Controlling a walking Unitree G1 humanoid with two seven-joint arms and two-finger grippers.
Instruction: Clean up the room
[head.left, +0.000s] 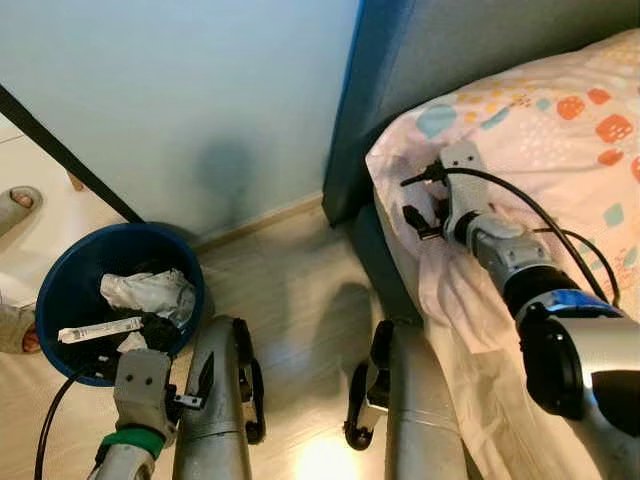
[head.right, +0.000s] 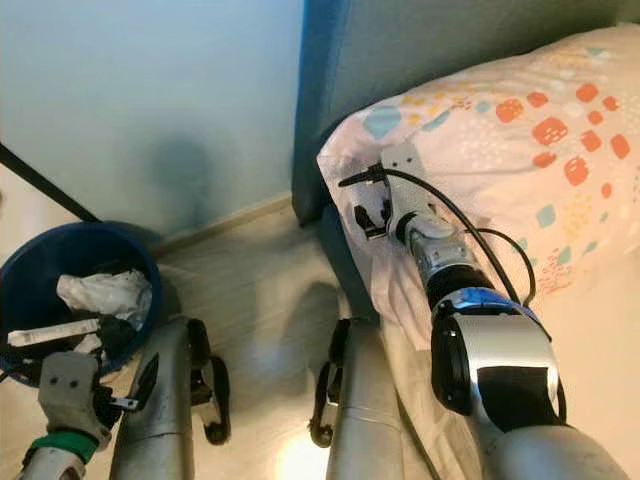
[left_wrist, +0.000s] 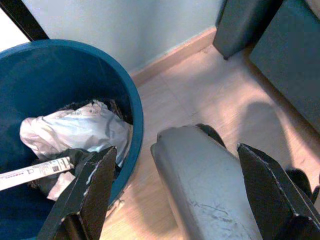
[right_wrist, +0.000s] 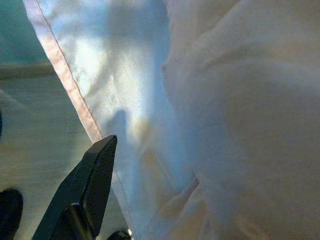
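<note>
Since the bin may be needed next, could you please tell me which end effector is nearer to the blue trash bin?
Left. The left end effector hangs low beside the blue trash bin, by its rim. The right end effector is up at the bed's floral quilt, well away.

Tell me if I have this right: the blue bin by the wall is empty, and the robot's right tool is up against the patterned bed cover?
Not quite. The blue bin is not empty: the left eye view shows crumpled white paper and other rubbish inside it. The rest holds: the right tool is against the patterned bed cover.
</note>
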